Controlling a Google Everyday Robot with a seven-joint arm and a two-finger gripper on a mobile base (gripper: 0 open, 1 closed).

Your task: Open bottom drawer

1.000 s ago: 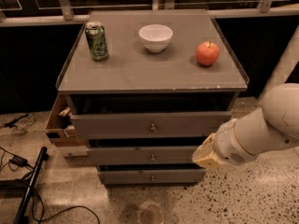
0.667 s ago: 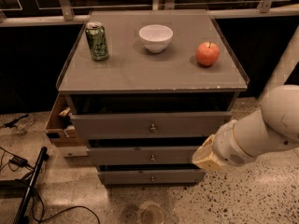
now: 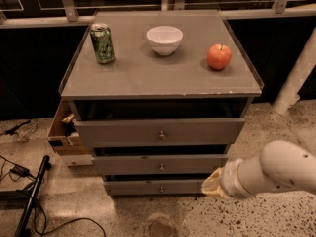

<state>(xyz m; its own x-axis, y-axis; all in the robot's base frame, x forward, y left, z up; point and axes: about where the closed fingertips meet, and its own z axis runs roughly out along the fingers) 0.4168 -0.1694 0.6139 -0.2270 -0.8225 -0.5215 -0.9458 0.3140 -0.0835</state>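
The bottom drawer (image 3: 148,187) is the slimmest of three grey fronts on a low cabinet, with a small round metal knob (image 3: 161,188) at its centre. It stands out slightly less than the two fronts above it. My gripper (image 3: 211,185) is at the end of the white arm (image 3: 276,172) coming in from the lower right. It is level with the bottom drawer's right end, right of the knob and apart from it.
On the cabinet top (image 3: 148,78) stand a green can (image 3: 102,43), a white bowl (image 3: 164,38) and a red apple (image 3: 219,56). The top drawer (image 3: 123,131) and middle drawer (image 3: 128,165) stick out. A cardboard box (image 3: 61,132) and cables (image 3: 29,196) lie to the left.
My arm has dropped lower; its tip has come down from middle-drawer height to bottom-drawer height. The drawers have not moved.
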